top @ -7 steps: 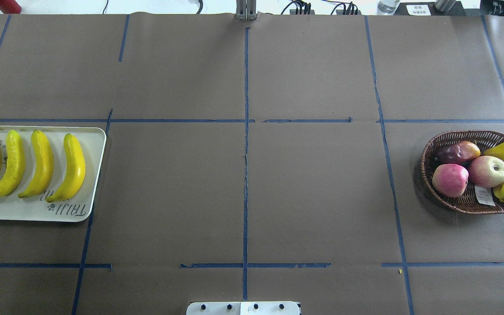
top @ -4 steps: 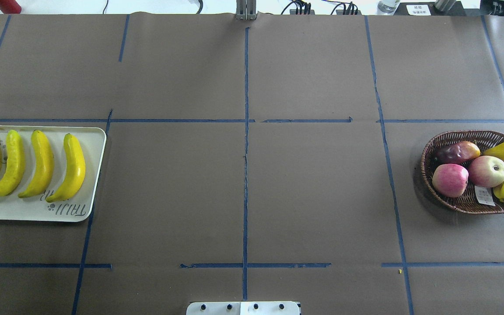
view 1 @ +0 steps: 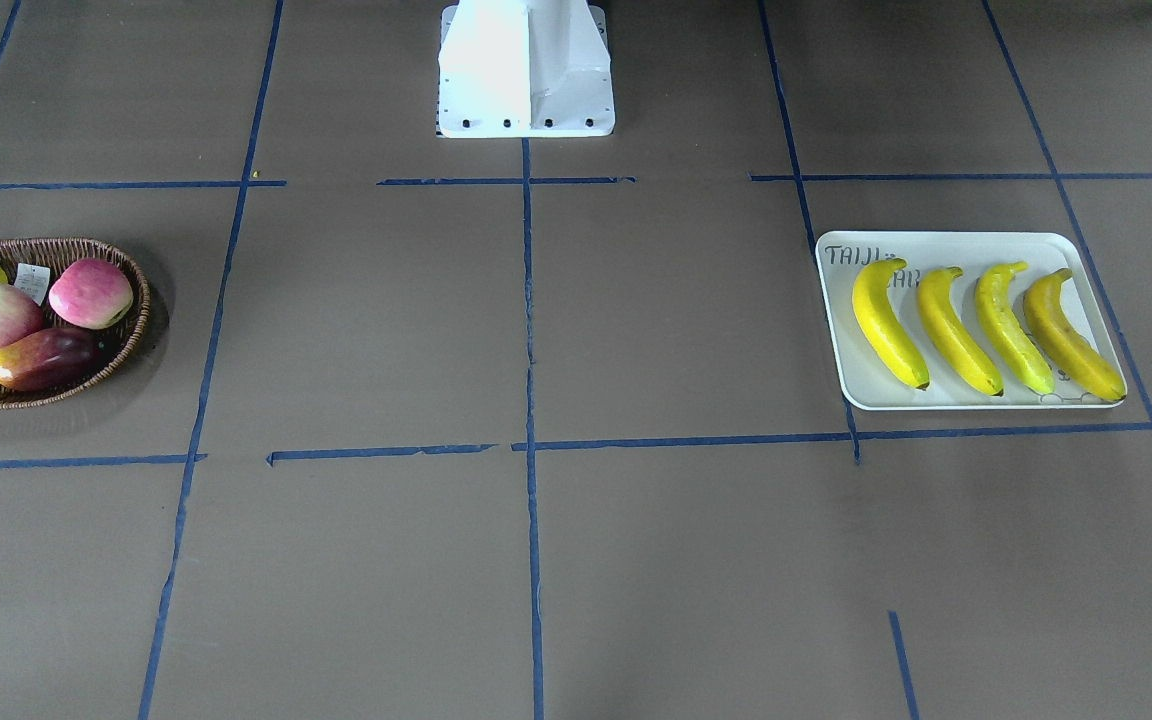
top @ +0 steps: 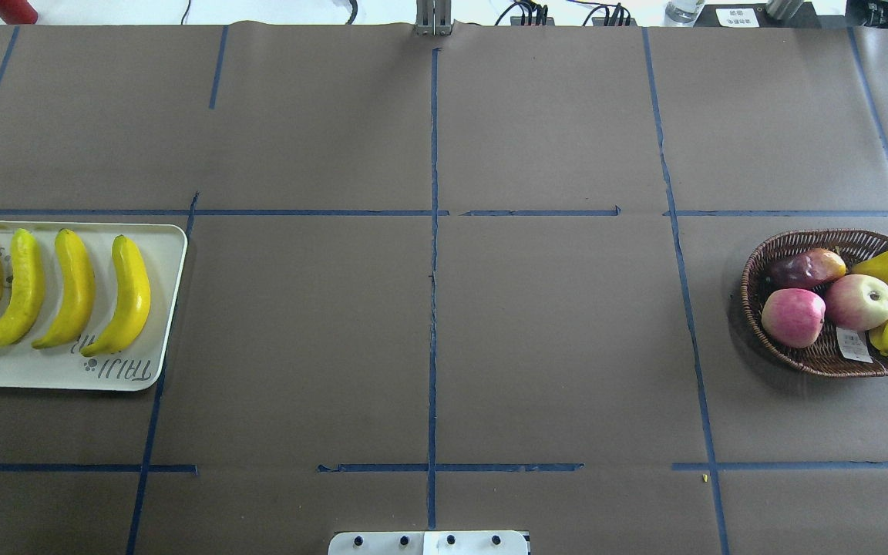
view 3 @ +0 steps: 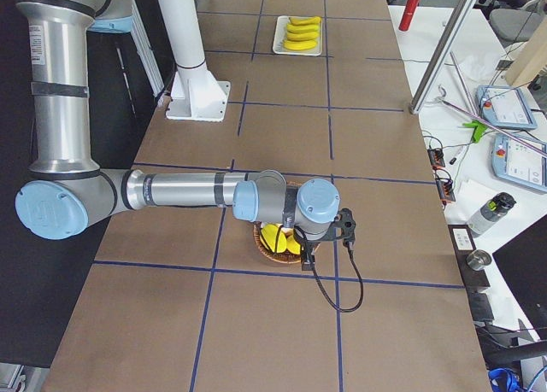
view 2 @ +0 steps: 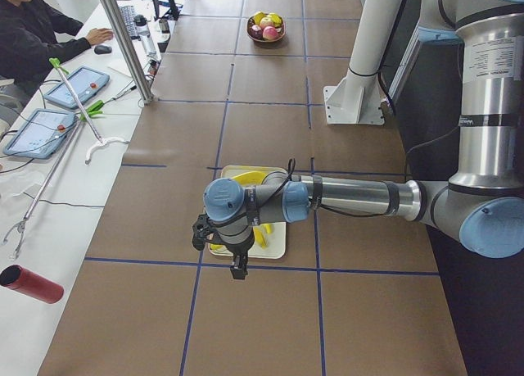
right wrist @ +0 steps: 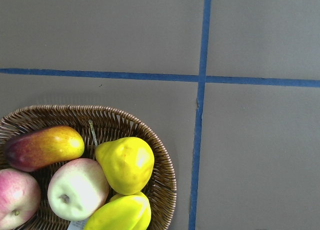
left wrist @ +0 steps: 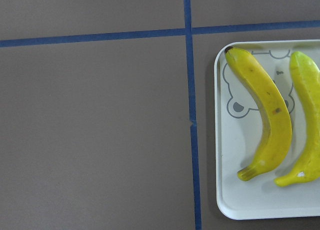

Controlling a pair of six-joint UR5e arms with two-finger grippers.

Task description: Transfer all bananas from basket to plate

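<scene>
Between the earlier overhead pictures and now, no change can be seen. The four long curved yellow bananas (top: 76, 289) lie in the same row on the flat white rectangular tray (top: 28, 370). The oval brown wicker basket (top: 806, 356) holds the same fruits at the same places on the brown tabletop (top: 428, 331). The left arm (view 2: 352, 197) and the right arm (view 3: 184, 190) show in no earlier picture, so any move of them cannot be judged.

Left arm (view 2: 352, 197): forearm level, left gripper (view 2: 238, 268) pointing down.
Right arm (view 3: 179, 190): forearm level, right gripper (view 3: 306, 260) pointing down.
Jaws: unreadable.
</scene>
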